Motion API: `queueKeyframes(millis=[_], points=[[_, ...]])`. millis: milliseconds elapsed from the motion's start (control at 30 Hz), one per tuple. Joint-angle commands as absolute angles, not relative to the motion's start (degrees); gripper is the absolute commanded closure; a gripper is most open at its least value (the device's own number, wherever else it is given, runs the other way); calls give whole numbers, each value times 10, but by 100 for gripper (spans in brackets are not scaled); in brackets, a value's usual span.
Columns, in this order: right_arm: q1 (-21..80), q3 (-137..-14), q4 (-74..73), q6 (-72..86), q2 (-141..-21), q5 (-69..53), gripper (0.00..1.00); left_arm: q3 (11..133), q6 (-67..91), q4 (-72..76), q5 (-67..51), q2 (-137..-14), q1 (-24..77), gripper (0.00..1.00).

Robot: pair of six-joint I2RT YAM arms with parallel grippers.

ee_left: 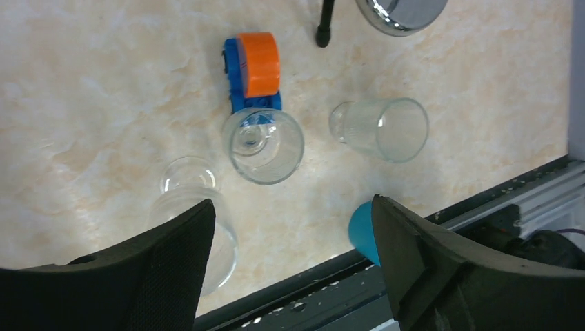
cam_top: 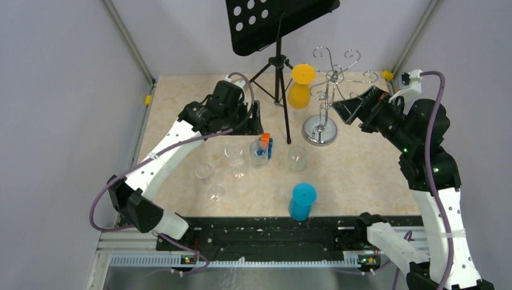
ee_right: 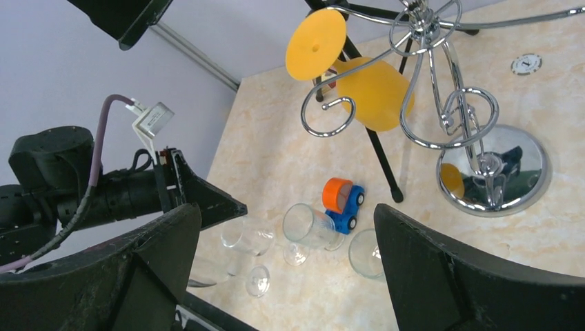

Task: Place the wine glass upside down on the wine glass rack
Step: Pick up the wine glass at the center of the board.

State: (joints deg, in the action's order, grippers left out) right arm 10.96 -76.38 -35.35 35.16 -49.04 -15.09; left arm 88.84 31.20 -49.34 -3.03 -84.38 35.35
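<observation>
Several clear wine glasses stand on the marble table: one [cam_top: 234, 156] left of centre, one [cam_top: 259, 151] beside a toy, one [cam_top: 296, 158] further right. The chrome wine glass rack [cam_top: 320, 129] stands at the back right, and a yellow wine glass [cam_top: 300, 86] hangs upside down from one hook. My left gripper [cam_top: 254, 122] hovers open above the clear glasses; its wrist view shows one glass [ee_left: 263, 145] from above and another [ee_left: 196, 227] partly behind its left finger. My right gripper [cam_top: 349, 109] is open and empty, right of the rack [ee_right: 429, 34].
A black tripod music stand [cam_top: 278, 21] stands left of the rack, with one leg [ee_left: 324, 21] reaching forward. A blue and orange toy truck [cam_top: 265, 144] sits among the glasses. A blue glass [cam_top: 302, 201] stands near the front rail. Grey walls close in both sides.
</observation>
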Motion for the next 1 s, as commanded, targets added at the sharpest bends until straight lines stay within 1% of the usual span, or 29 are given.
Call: queueKeyframes(millis=[0, 100, 300, 367, 433, 633, 700, 733, 800, 967], points=[[104, -756, -340, 364, -480, -148, 1, 914, 234, -561, 18, -823, 355, 15], [104, -753, -351, 363, -474, -145, 1, 908, 228, -572, 14, -823, 354, 15], [104, -748, -360, 365, -466, -142, 1, 944, 218, -634, 24, -865, 356, 18], [104, -748, -358, 366, -466, -140, 1, 952, 217, -643, 12, -879, 356, 21], [104, -746, -355, 367, -467, -139, 1, 953, 217, -645, -10, -889, 356, 27], [104, -745, -345, 368, -475, -137, 2, 948, 216, -663, -21, -925, 357, 35], [104, -745, -343, 368, -478, -137, 2, 963, 213, -683, -27, -946, 357, 42], [104, -745, -343, 368, -477, -136, 2, 969, 211, -690, -33, -956, 357, 47], [104, -743, -339, 368, -478, -134, 2, 978, 207, -705, -36, -973, 360, 52], [104, -744, -331, 371, -481, -129, 2, 976, 200, -719, -10, -993, 369, 52]])
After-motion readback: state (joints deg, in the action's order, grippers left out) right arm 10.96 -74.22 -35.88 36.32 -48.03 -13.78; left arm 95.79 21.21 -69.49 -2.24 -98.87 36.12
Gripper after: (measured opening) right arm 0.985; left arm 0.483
